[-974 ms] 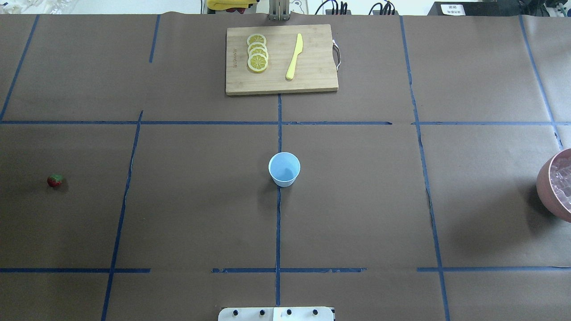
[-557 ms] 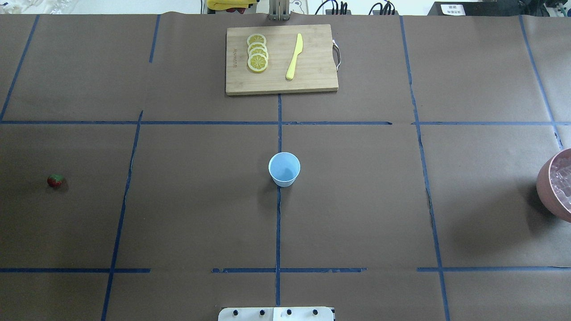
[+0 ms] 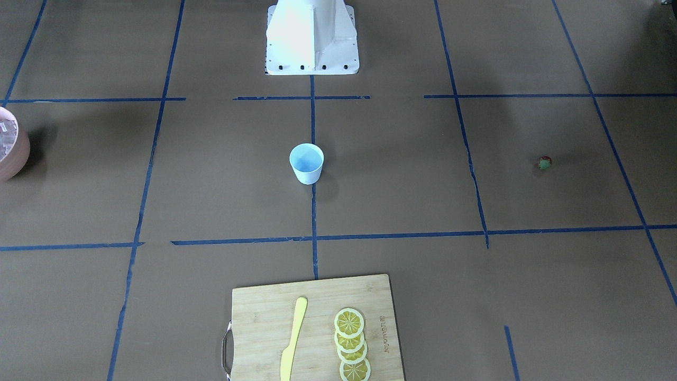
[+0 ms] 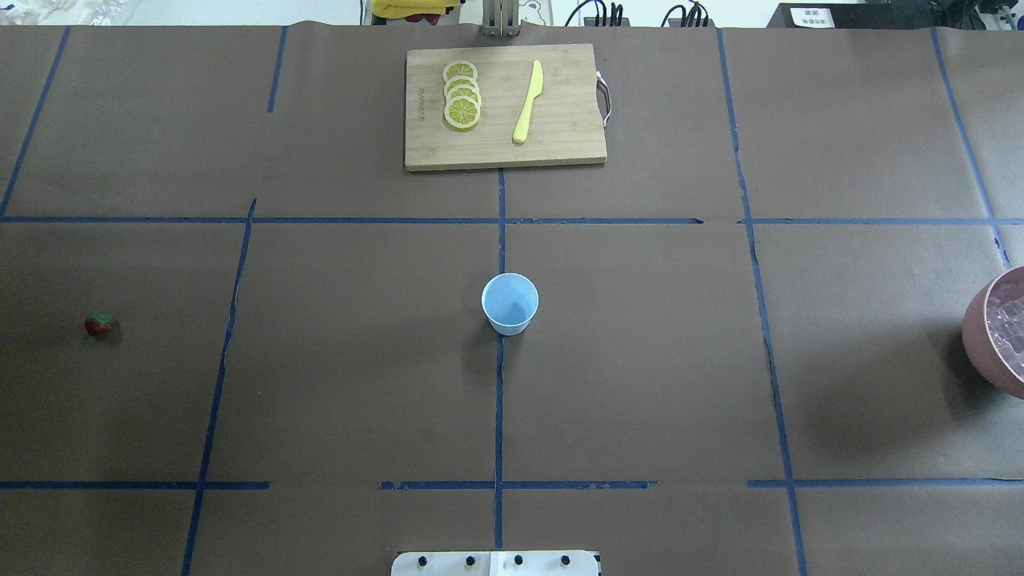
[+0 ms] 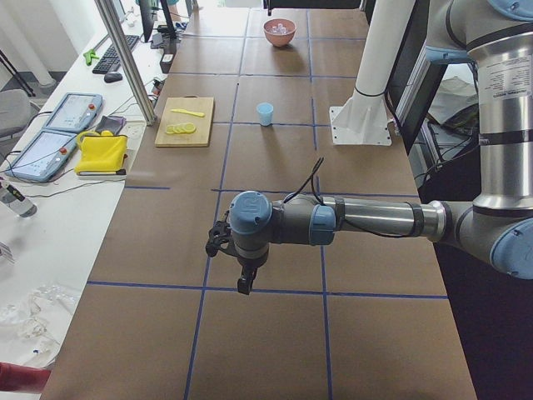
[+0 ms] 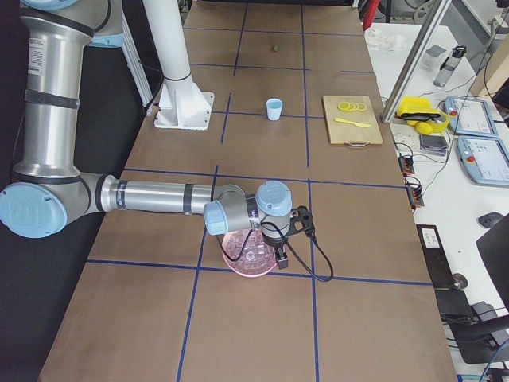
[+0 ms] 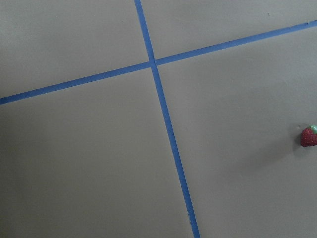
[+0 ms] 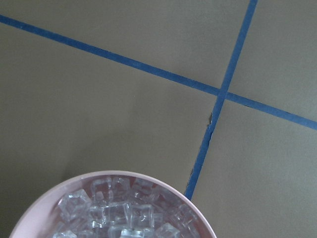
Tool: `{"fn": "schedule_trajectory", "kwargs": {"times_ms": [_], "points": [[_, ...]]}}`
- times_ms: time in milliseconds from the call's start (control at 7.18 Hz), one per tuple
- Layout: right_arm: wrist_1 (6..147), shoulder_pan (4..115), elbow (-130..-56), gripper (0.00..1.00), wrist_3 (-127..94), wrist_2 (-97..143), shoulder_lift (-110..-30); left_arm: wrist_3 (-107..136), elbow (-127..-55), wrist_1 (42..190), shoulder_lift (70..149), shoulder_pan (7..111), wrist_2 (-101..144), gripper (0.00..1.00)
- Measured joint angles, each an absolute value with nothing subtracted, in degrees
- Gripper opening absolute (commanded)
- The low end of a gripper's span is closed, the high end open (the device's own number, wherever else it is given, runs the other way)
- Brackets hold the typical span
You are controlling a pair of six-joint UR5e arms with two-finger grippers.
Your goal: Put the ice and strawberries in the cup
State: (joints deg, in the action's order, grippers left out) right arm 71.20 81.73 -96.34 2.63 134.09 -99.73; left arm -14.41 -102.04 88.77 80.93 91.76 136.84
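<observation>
The cup (image 4: 510,304) stands upright at the table's middle, white outside and pale blue inside, with nothing in it; it also shows in the front view (image 3: 307,164). One strawberry (image 4: 99,324) lies far left on the table, and at the right edge of the left wrist view (image 7: 309,137). Ice (image 8: 124,213) fills a pink bowl (image 4: 974,340) at the far right. My left gripper (image 5: 242,287) hangs over the table near the strawberry's end. My right gripper (image 6: 281,261) hangs over the bowl. Whether either is open or shut I cannot tell.
A wooden cutting board (image 4: 560,144) lies at the far middle edge with several lemon slices (image 4: 462,94) and a yellow knife (image 4: 528,102). Blue tape lines grid the brown table cover. The robot's base plate (image 4: 496,563) sits at the near edge.
</observation>
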Motion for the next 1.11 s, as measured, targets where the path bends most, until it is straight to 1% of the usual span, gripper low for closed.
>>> {"fn": "schedule_trajectory", "kwargs": {"times_ms": [278,418,1114], "points": [[64.9,79.1,-96.4,0.98,-1.0,134.0,-102.2,-14.4,-102.0,88.8,80.9,91.8,136.8,1.00],[62.7,77.5,-96.4,0.96,-2.9,133.9,-103.0,-14.4,-102.0,88.8,80.9,91.8,136.8,1.00],[61.0,72.4,-96.3,0.96,-4.4,130.3,-103.6,-14.4,-102.0,88.8,80.8,91.7,136.8,1.00]]}}
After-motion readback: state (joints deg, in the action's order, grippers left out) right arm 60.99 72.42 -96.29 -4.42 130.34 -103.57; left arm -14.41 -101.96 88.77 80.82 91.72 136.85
